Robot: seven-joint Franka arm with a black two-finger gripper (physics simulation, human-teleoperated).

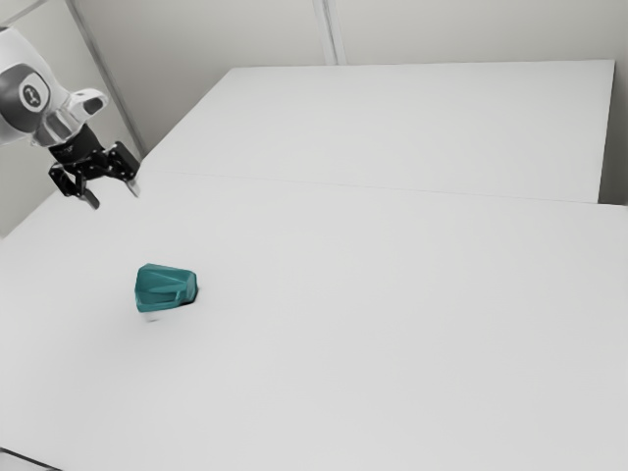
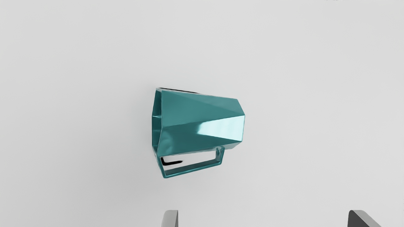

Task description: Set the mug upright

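Note:
A teal faceted mug (image 1: pixel 165 287) lies on its side on the white table, toward the exterior view's left. My gripper (image 1: pixel 113 196) is up above the tabletop, apart from the mug, with its two fingers spread and nothing between them. In the wrist view the mug (image 2: pixel 199 123) shows its wider mouth end and, along one side, an angular loop handle. The open gripper (image 2: pixel 263 217) has its fingertips on the same side of the mug as that handle, with a gap between them and it.
The white table (image 1: pixel 392 324) extends beneath the mug and toward the exterior view's right. Behind it stands another white surface (image 1: pixel 412 128), with pale walls beyond. A thin dark line crosses the near left corner of the exterior view.

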